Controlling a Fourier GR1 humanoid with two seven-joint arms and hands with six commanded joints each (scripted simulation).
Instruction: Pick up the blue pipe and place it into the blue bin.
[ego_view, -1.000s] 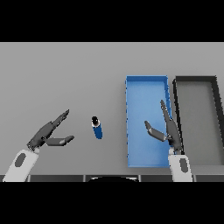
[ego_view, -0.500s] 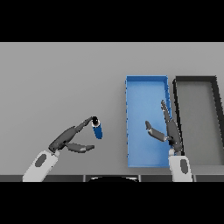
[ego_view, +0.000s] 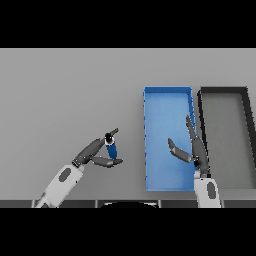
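Fingers (ego_view: 95, 147) of left hand (ego_view: 92, 154) now bracket blue pipe (ego_view: 112, 148).

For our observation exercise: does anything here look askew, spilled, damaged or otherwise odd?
Nothing stands out. The blue pipe stands whole on the table, between the left hand's fingers and thumb. The blue bin and black bin sit square, side by side. The right hand is over the blue bin.

Left hand (ego_view: 92, 154) spread forward, right hand (ego_view: 194, 150) raised, fingers straight
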